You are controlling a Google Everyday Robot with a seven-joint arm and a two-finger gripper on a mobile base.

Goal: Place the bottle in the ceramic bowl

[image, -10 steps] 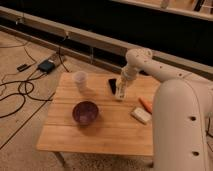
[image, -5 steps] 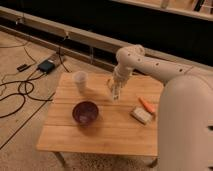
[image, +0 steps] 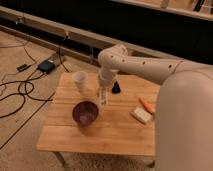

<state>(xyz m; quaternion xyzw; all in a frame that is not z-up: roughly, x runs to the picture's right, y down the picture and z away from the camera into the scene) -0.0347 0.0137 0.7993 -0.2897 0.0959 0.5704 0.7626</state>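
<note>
Gripper [image: 102,91] pinching bottle [image: 103,98], just beside ceramic bowl [image: 85,113], over wooden table [image: 117,135]

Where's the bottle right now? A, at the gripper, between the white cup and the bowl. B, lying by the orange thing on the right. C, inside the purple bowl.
A: the gripper holds the bottle beside the white cup, and the purple bowl is empty.

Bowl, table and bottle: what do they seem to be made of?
Bowl: likely glazed ceramic; dark purple with a glossy sheen. Table: bare wood; pale planks with visible seams. Bottle: probably plastic, though unsure; whitish and translucent, held by the gripper above the table, just beyond the bowl.
</note>
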